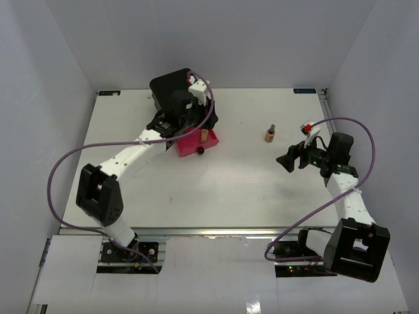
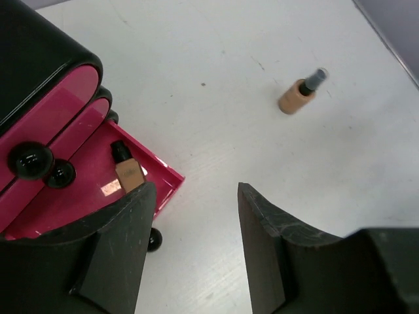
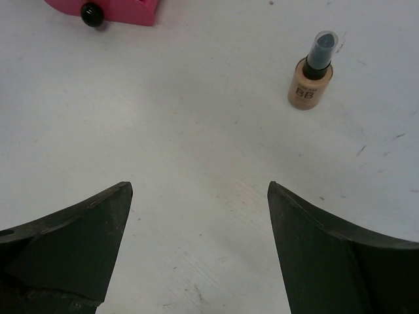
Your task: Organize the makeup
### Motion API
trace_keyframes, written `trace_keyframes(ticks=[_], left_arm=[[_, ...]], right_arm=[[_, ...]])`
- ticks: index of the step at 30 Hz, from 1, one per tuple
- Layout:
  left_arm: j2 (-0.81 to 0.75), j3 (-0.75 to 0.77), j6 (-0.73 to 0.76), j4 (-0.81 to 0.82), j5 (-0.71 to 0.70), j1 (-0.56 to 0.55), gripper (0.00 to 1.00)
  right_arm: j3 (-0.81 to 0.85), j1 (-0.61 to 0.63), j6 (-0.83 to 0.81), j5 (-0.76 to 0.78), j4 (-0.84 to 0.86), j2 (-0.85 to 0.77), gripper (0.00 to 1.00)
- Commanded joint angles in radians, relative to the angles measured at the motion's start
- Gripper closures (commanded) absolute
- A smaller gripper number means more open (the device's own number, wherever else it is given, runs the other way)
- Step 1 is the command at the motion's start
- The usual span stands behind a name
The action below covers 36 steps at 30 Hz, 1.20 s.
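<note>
The box [image 1: 171, 85] stands at the far left of the bench [image 1: 216, 190]. Its two upper pink drawers are shut and their contents cannot be seen. The bottom drawer [image 2: 167, 178] is pulled out toward the bench's middle. In it lies a tan bottle [image 2: 127, 171] on its side, dark cap pointing back into the box. The rest of the drawer floor that shows is bare pink, but its near part is hidden behind a finger [image 2: 121, 252] of the left tool [image 2: 196, 222].

That tool is open and grips nothing; bare bench shows in its gap, just off the drawer's front corner. From above, its fingers are lost against the black box.

The BB bottle [image 3: 311, 75] stands upright on the bench, well right of the box and apart from the drawer. The right tool [image 3: 200, 216] is also open and empty, well above the bench nearer than that bottle and not touching it. In its own view the drawer front is cut off by the top edge, leaving only its knob [image 3: 92, 13] and a strip of pink.
</note>
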Motion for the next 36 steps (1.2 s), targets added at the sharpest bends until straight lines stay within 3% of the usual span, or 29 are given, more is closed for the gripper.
trace_keyframes(ticks=[1,5,8,12,16,23,27,36], left_arm=[[-0.292,-0.187,0.080,-0.003,0.174,0.017,0.31],[-0.497,-0.391,0.128,0.017,0.138,0.029,0.23],[-0.639,-0.578,0.142,0.083,0.118,0.033,0.10],[-0.769,-0.702,0.161,0.127,0.134,0.035,0.05],[-0.799,-0.723,0.169,0.125,0.114,0.035,0.02],[-0.797,-0.716,0.169,0.118,0.128,0.035,0.02],[-0.801,-0.718,0.169,0.118,0.127,0.035,0.02],[-0.796,-0.716,0.169,0.117,0.146,0.035,0.02]], right_arm=[[0.009,0.073,-0.118,0.197,0.159,0.017,0.10],[0.086,0.134,-0.074,0.314,0.197,0.153,0.10],[0.139,0.190,-0.042,0.396,0.226,0.238,0.10],[0.223,0.246,0.007,0.474,0.242,0.348,0.10],[0.284,0.298,0.050,0.584,0.288,0.442,0.10],[0.404,0.321,0.091,0.640,0.289,0.617,0.10],[0.436,0.321,0.105,0.665,0.286,0.666,0.01],[0.466,0.322,0.120,0.631,0.262,0.729,0.34]])
